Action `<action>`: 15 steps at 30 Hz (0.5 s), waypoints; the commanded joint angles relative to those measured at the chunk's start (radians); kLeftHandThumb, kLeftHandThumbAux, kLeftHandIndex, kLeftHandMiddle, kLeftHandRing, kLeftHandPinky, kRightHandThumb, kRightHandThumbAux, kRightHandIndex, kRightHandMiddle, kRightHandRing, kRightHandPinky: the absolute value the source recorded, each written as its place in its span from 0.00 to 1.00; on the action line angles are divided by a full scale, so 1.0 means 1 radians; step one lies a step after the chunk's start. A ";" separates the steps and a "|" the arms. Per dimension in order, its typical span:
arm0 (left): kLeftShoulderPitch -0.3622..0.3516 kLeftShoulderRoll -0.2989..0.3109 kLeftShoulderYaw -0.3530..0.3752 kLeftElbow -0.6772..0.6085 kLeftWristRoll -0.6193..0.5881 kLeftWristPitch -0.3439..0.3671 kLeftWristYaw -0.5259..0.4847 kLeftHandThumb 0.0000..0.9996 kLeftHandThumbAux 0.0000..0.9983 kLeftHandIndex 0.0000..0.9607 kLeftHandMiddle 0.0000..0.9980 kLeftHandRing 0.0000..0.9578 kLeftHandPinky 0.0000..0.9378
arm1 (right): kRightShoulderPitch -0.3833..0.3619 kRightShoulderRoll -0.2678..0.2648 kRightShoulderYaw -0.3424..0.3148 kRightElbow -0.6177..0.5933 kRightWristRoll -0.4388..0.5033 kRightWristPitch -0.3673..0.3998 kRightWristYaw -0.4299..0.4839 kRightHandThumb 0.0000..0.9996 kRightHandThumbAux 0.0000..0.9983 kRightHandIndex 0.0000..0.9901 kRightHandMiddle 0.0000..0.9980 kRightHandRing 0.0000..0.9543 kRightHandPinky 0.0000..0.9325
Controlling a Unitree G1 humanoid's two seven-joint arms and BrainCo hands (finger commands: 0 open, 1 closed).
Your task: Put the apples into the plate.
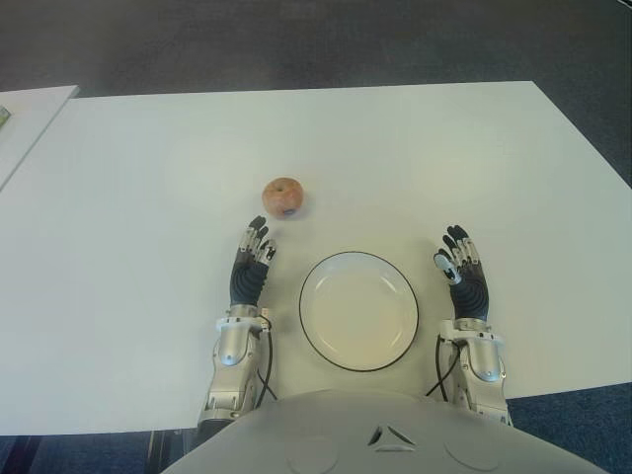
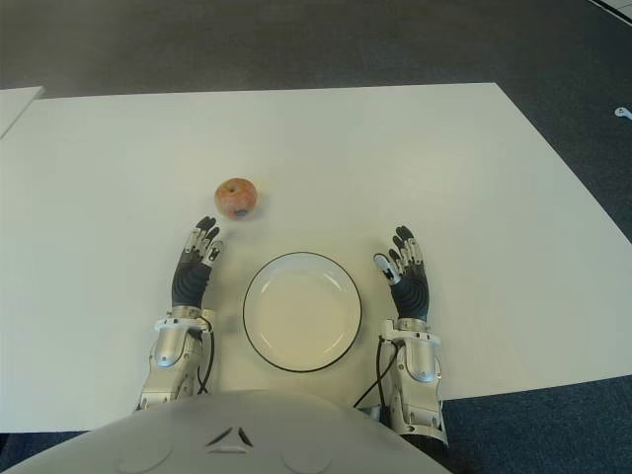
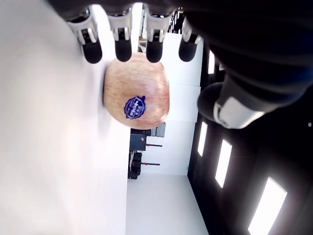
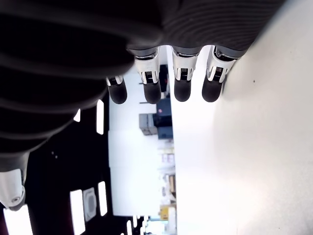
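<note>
One reddish apple (image 1: pixel 284 197) with a blue sticker sits on the white table (image 1: pixel 138 227), beyond the left side of the plate. The white plate (image 1: pixel 358 310) with a dark rim is near the table's front edge and holds nothing. My left hand (image 1: pixel 251 260) lies to the left of the plate, fingers stretched out toward the apple, a short gap short of it. The left wrist view shows the apple (image 3: pixel 137 91) just past the open fingertips (image 3: pixel 123 50). My right hand (image 1: pixel 458 269) is to the right of the plate, fingers extended, holding nothing.
A second white table edge (image 1: pixel 25 118) shows at the far left. Dark carpet floor (image 1: pixel 316 44) lies beyond the table. Bare tabletop spreads out behind the apple and to both sides.
</note>
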 commanded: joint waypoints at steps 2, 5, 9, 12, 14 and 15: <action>0.005 -0.026 -0.002 -0.005 -0.019 0.036 -0.010 0.02 0.56 0.09 0.03 0.00 0.00 | 0.007 0.008 0.001 0.010 0.004 0.021 -0.001 0.21 0.49 0.00 0.00 0.00 0.00; 0.004 -0.026 -0.004 -0.008 -0.037 0.046 -0.022 0.02 0.56 0.09 0.03 0.00 0.00 | 0.006 0.008 0.001 0.013 0.003 0.019 0.000 0.21 0.49 0.00 0.00 0.00 0.00; 0.001 -0.023 -0.006 -0.008 -0.043 0.049 -0.030 0.03 0.56 0.08 0.03 0.00 0.00 | 0.005 0.008 0.000 0.015 -0.002 0.017 -0.003 0.21 0.49 0.00 0.00 0.00 0.00; -0.001 -0.018 -0.003 -0.007 -0.038 0.041 -0.032 0.03 0.55 0.08 0.03 0.00 0.00 | 0.007 0.009 0.001 0.012 -0.007 0.019 -0.007 0.22 0.49 0.00 0.00 0.00 0.00; -0.005 -0.007 -0.001 -0.004 -0.025 0.029 -0.032 0.03 0.55 0.07 0.03 0.00 0.00 | 0.007 0.009 0.001 0.011 -0.013 0.020 -0.011 0.22 0.49 0.00 0.00 0.00 0.00; -0.007 -0.001 0.000 -0.003 -0.017 0.024 -0.031 0.03 0.55 0.07 0.03 0.00 0.00 | 0.007 0.010 0.001 0.011 -0.016 0.020 -0.013 0.22 0.49 0.00 0.00 0.00 0.00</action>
